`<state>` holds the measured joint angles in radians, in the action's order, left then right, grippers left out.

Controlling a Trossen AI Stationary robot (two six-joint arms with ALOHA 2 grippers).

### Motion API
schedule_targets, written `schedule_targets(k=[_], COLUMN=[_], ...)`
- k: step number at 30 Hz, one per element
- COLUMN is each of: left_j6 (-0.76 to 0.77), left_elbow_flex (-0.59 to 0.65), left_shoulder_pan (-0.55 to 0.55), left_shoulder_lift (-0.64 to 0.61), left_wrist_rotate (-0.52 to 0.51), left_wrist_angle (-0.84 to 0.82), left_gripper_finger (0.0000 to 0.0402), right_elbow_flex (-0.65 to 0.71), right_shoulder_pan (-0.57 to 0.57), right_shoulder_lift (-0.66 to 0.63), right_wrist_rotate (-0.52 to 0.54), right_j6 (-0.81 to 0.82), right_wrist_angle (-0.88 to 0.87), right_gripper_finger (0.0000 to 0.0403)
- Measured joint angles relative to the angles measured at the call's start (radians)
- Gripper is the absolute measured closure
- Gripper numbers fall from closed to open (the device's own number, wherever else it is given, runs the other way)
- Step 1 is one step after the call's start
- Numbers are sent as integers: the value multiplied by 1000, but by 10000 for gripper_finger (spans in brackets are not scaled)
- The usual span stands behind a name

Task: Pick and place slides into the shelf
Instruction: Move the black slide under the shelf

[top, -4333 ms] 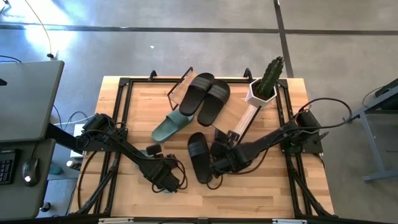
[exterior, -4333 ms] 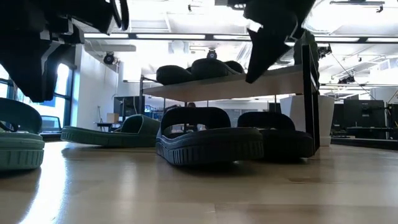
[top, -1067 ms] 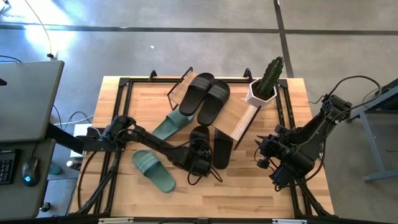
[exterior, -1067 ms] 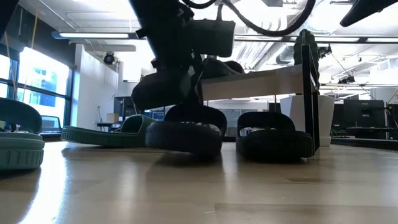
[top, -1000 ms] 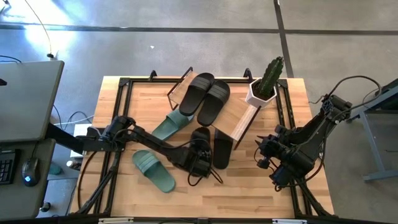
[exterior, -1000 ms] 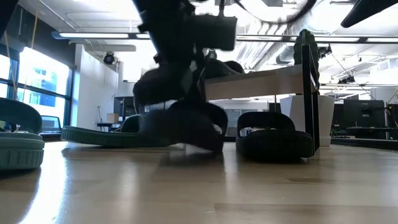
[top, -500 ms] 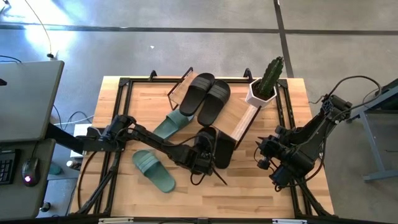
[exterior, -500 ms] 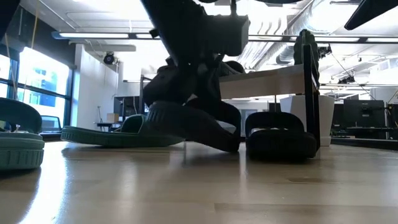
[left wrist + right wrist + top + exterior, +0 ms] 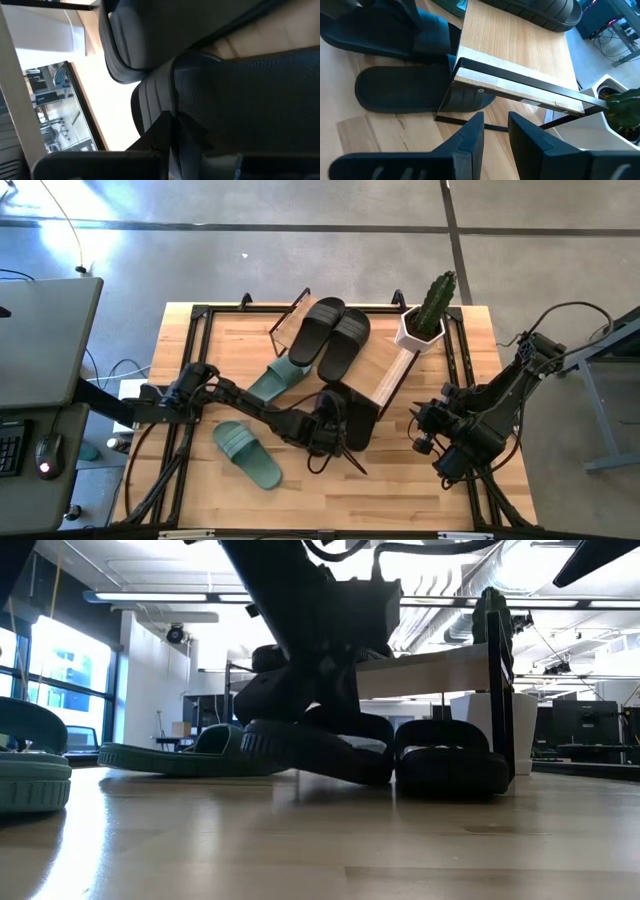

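Note:
My left gripper (image 9: 322,430) is shut on a black slide (image 9: 335,406) beside the shelf's (image 9: 388,362) near edge. In the low view this slide (image 9: 312,745) sits tilted under the gripper (image 9: 320,680). A second black slide (image 9: 362,426) lies flat on the table, partly under the shelf plank (image 9: 520,55). Two more black slides (image 9: 332,335) lie on the plank. One green slide (image 9: 272,382) pokes out from under the shelf, another (image 9: 248,453) lies sole-down on the open table. My right gripper (image 9: 496,132) waits open near the right edge (image 9: 432,426). My left gripper holds the black slide at its strap (image 9: 155,95), coming from above and slanting from the table's left. The gripper body hides the exact spot. The slide is tilted: the end toward the shelf (image 9: 372,775) is down by the tabletop, and the opposite end (image 9: 255,730) is raised.
A cactus in a white pot (image 9: 424,316) stands at the shelf's far right corner. Black frame rails (image 9: 190,360) run along the table's edges. Bare tabletop (image 9: 380,490) lies along the near side. A desk with a mouse (image 9: 45,455) stands left of the table.
My left gripper has nudged the black slide a short way toward the shelf and the table's right. The slide has tipped: its shelf-side end has dropped and now sits close beside the second black slide, and its other end has risen.

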<state>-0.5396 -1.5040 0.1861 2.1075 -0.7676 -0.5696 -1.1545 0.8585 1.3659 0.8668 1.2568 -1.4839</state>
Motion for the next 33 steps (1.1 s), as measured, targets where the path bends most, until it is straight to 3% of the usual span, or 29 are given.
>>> schedule_targets(k=[11,22,27,30,33], left_j6=[63,109,282,464,652], left_elbow_flex=[0,-36,-142,-239,-360], left_shoulder_pan=[-10,-3,13,33,53], left_shoulder_lift=[0,2,2,2,2], left_wrist_rotate=[48,9,0,8,86], left_wrist_angle=[-25,-148,-329,-487,-654], left_gripper_finger=[307,215,193,191,199], right_elbow_flex=[0,0,0,0,0], right_shoulder_pan=[0,0,0,0,0], right_shoulder_lift=[0,0,0,0,0], right_wrist_rotate=[-3,-3,-3,-2,5], right_j6=[0,-4,-8,-8,-8], right_wrist_angle=[7,7,7,7,7], right_gripper_finger=[324,324,324,324,324])
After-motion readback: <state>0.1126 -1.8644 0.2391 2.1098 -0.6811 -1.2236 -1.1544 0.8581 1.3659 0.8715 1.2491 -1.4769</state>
